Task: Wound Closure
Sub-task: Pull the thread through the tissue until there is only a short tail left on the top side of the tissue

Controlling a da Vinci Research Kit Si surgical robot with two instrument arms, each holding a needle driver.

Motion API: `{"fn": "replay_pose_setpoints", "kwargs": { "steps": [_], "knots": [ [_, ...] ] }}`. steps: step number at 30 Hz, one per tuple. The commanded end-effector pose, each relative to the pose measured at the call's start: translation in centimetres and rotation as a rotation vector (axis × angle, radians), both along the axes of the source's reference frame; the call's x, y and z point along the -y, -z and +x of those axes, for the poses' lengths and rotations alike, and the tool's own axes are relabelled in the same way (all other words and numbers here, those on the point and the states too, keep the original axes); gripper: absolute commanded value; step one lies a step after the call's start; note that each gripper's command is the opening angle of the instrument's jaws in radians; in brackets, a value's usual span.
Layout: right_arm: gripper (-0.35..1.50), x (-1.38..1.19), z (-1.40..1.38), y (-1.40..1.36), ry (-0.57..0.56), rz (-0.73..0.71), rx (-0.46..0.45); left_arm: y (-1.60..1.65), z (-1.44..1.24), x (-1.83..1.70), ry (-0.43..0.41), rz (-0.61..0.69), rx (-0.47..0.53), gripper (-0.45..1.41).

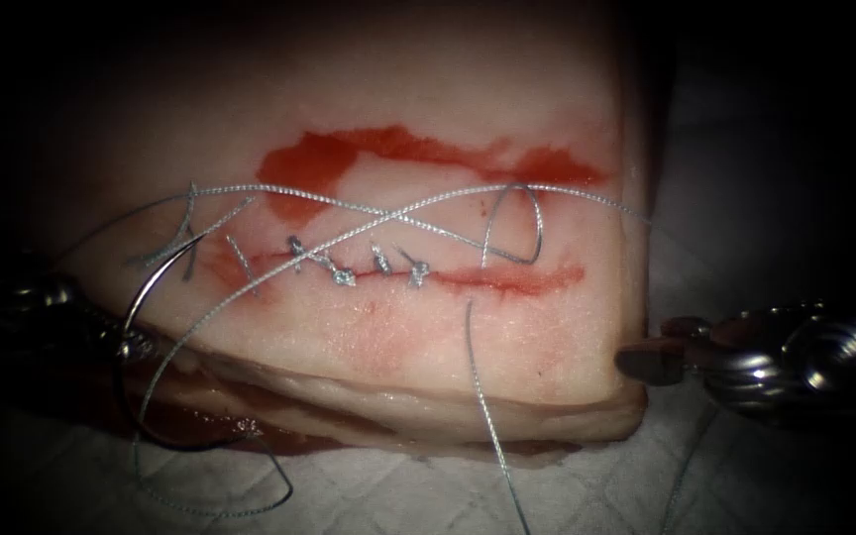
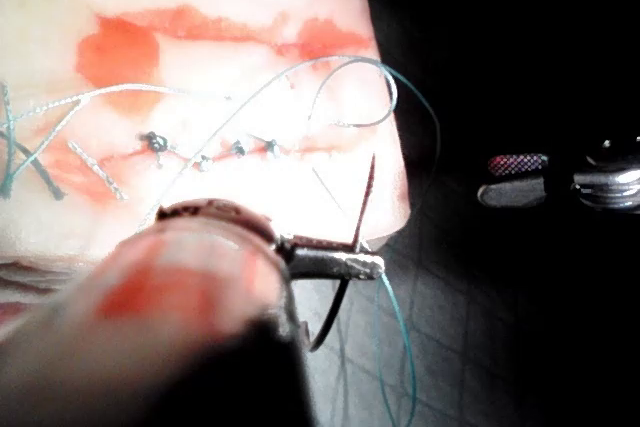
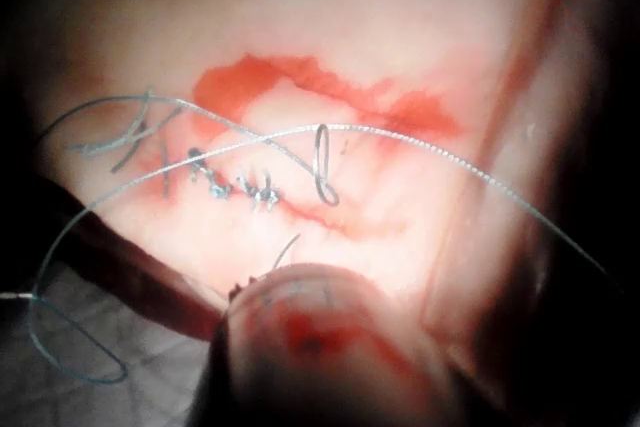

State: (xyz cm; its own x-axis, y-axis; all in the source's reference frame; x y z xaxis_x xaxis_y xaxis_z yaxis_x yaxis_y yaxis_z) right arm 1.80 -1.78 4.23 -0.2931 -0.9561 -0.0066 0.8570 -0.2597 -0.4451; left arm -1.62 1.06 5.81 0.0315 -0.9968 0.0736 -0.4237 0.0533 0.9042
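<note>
- Tissue (image 1: 428,99): pale pink-cream surface; darker pink and white layers along the front edge.
- Red fluid (image 1: 388,149): bright red irregular band, with a thinner red line along the cut (image 1: 507,280).
- Thread (image 1: 369,223): grey-silver with a fine twisted texture; teal-tinted in the left wrist view.
- Needle (image 1: 146,297): dark metallic curve with a bright highlight, beside the left tool (image 1: 136,347).
- Right tool (image 1: 661,347): polished silver steel; jaw faces reddish-brown.
- Cloth (image 1: 398,495) under the tissue: white with a quilted diamond grid.
</note>
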Motion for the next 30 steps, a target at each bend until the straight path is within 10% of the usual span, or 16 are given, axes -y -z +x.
{"fn": "replay_pose_setpoints", "kwargs": {
  "steps": [1, 27, 30],
  "knots": [
    [0.89, -0.05, 0.29, -0.05, -0.022, 0.018, -0.024, -0.05, -0.06, 0.00, 0.000, -0.001, 0.000, -0.45],
    [0.69, 0.14, 0.92, -0.72, -0.145, 0.232, -0.031, -0.05, -0.07, 0.03, -0.001, -0.005, -0.003, -0.45],
    [0.17, 0.16, 0.94, -0.80, -0.146, 0.248, 0.009, -0.05, -0.07, 0.03, -0.001, -0.005, -0.003, -0.45]
  ]
}}
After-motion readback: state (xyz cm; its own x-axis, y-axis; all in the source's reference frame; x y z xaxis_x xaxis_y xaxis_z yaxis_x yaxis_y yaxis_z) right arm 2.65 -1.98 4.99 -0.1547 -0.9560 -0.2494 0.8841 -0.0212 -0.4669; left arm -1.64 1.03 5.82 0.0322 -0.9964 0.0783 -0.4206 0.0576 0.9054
